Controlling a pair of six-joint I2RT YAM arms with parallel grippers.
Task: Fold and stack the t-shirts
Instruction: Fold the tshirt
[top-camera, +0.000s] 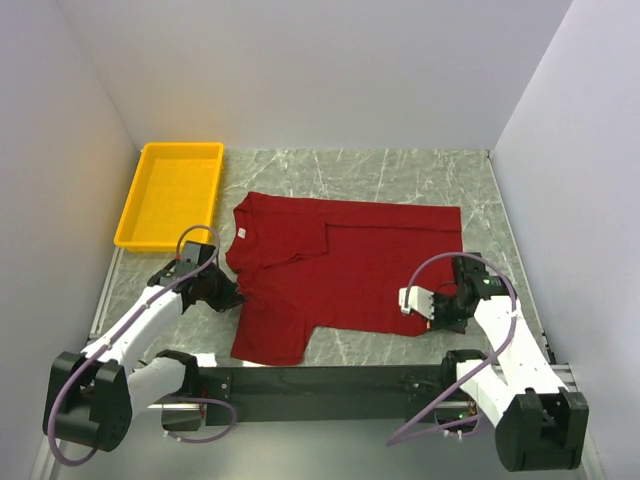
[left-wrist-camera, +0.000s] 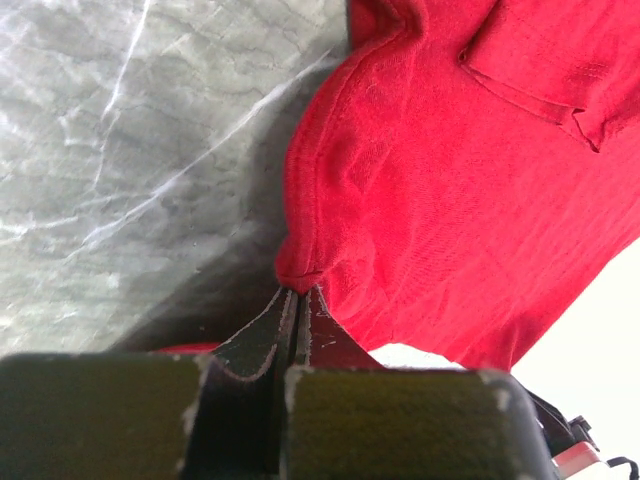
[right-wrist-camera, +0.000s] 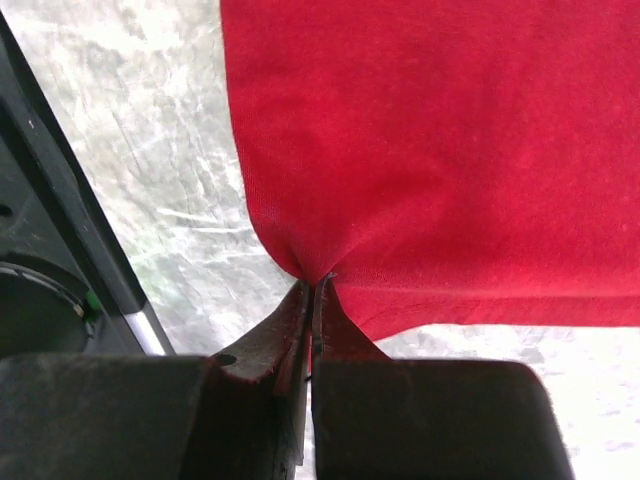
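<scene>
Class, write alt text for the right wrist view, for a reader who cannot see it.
The black right hand is shut on the edge of a dark red cloth t-shirt, puckering the fabric. The shirt lies over a grey marbled tabletop.

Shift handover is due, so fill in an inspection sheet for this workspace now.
Surface: grey marble-patterned table, flat.
Job's things: one dark red t-shirt, lying partly folded.
Clutter: yellow tray at the far left corner, apart from the t-shirt.
Tools: left tool shut on the t-shirt's edge; right tool shut on its hem.
Cables: purple cables loop off both arms.
Surroundings: plain white walls on three sides.
</scene>
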